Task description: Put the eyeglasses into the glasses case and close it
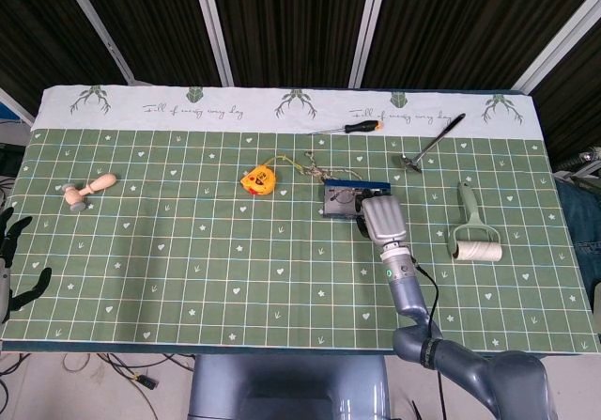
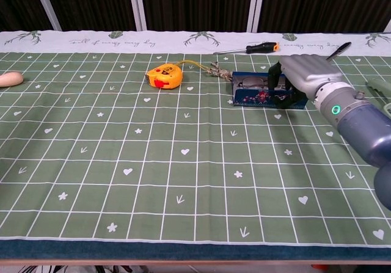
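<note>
**Glasses case lying open under the right hand's fingers**

The glasses case (image 2: 259, 92) is a blue rectangular box with a small floral print along its near side, lying flat on the green checked cloth with its long side across the table. Its right end sits beneath the dark fingers (image 2: 276, 85) of the right hand (image 2: 303, 71), which curl down over the near wall. The eyeglasses (image 2: 252, 80), thin-rimmed, rest inside just left of those fingers; their exact pose is hard to make out.
</note>
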Tool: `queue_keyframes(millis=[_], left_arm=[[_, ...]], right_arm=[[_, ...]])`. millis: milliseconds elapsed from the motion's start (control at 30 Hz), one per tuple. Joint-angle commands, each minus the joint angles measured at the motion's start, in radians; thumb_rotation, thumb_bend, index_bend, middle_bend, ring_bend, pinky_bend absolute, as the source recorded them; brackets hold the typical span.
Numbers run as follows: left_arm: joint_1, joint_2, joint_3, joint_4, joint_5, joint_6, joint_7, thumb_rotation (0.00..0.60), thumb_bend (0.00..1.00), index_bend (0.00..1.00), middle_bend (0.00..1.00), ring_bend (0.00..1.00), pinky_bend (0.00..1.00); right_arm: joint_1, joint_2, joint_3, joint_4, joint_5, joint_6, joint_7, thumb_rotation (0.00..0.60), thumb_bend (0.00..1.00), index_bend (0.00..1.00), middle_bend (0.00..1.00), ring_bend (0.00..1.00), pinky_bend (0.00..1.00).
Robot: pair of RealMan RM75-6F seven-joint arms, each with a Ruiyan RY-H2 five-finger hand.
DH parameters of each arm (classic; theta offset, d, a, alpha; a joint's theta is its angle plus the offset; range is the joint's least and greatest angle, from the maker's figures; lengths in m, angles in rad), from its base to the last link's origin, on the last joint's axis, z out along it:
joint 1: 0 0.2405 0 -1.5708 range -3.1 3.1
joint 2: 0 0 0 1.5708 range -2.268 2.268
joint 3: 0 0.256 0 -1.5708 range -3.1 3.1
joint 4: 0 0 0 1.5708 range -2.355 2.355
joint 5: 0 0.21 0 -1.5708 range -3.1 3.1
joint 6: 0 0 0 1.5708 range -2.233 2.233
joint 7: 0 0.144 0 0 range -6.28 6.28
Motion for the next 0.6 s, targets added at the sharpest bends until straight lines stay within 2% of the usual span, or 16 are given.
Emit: queue_keyframes(millis=[33, 300, 600], left_arm=[[0.000, 0.000, 0.000, 0.000, 0.000, 0.000, -0.001, 0.600, 0.31, 0.13, 0.00, 0.00, 0.00], [0.000, 0.001, 0.000, -0.001, 0.001, -0.001, -0.002, 0.600, 0.31, 0.13, 0.00, 0.00, 0.00], [0.000, 0.001, 0.000, -0.003, 0.001, 0.000, -0.001, 0.600, 0.31, 0.14, 0.00, 0.00, 0.00]], right_arm=[[-0.003, 0.003, -0.002, -0.006, 0.004, -0.001, -0.003, 0.600, 0.50, 0.55, 0.39, 0.45, 0.50], [-0.007, 0.013, -0.001, -0.031, 0.014, -0.004, -0.006, 0.600, 0.51, 0.57, 0.39, 0.45, 0.50], [-0.015, 0.035, -0.001, -0.086, 0.020, 0.003, -0.010, 0.600, 0.51, 0.65, 0.39, 0.45, 0.50]])
